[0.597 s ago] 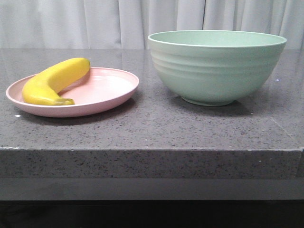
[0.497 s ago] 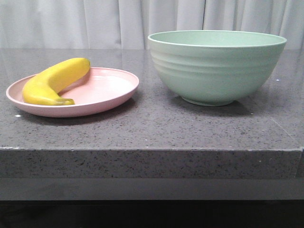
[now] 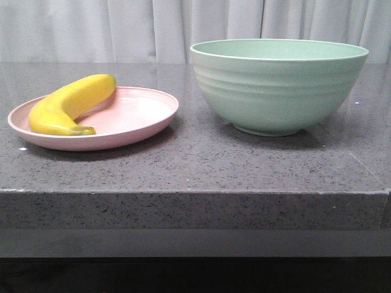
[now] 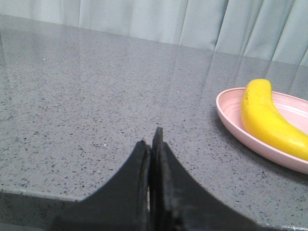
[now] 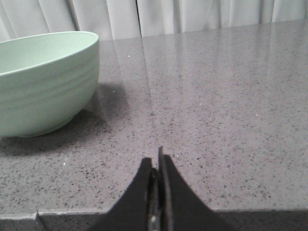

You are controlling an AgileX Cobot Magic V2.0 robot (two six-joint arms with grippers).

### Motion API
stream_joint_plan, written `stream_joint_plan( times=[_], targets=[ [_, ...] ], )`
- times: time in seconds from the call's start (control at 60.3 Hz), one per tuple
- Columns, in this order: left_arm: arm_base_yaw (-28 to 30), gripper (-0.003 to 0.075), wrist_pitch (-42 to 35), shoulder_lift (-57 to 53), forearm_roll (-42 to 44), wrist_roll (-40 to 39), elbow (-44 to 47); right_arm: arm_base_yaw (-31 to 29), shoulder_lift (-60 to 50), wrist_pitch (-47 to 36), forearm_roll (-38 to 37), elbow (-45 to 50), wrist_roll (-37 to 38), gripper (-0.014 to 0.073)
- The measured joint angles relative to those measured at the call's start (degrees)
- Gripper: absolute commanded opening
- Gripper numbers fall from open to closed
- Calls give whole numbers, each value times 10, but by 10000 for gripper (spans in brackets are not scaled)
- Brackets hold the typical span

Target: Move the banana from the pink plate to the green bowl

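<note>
The banana is bright yellow and curved. It lies on the left part of the pale pink plate at the left of the table. The large mint-green bowl stands to the right of the plate and is empty as far as I can see. No gripper shows in the front view. In the left wrist view my left gripper is shut and empty, over bare table beside the plate and the banana. In the right wrist view my right gripper is shut and empty, near the table's front edge, apart from the bowl.
The table is a dark speckled stone slab with a thick front edge. A pale curtain hangs behind it. Bare tabletop lies between the plate and the bowl.
</note>
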Motion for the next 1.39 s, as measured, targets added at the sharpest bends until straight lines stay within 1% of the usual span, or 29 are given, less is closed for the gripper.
stream_joint_plan(
  times=[0.779, 0.895, 0.945, 1.045, 1.144, 1.21, 1.277, 1.393],
  targets=[
    [0, -20, -1, 0, 0, 0, 0, 0, 0, 0, 0, 0, 0, -106],
    [0, -20, -23, 0, -10, 0, -1, 0, 0, 0, 0, 0, 0, -106],
    [0, -20, -33, 0, -11, 0, -6, 0, 0, 17, 0, -5, 0, -106],
    [0, -20, -20, 0, -2, 0, -47, 0, 0, 69, 0, -52, 0, -106],
    [0, -20, 10, 13, 46, 0, -127, 0, 0, 111, -6, -127, 0, -106],
    [0, -20, 42, 48, 77, 0, -187, 0, 18, 127, -16, -181, 0, -106],
    [0, -20, 63, 95, 90, 0, -237, 0, 51, 133, -22, -227, 0, -106],
    [0, -20, 81, 174, 90, 0, -289, 0, 117, 138, -25, -279, 0, -106]
  ],
)
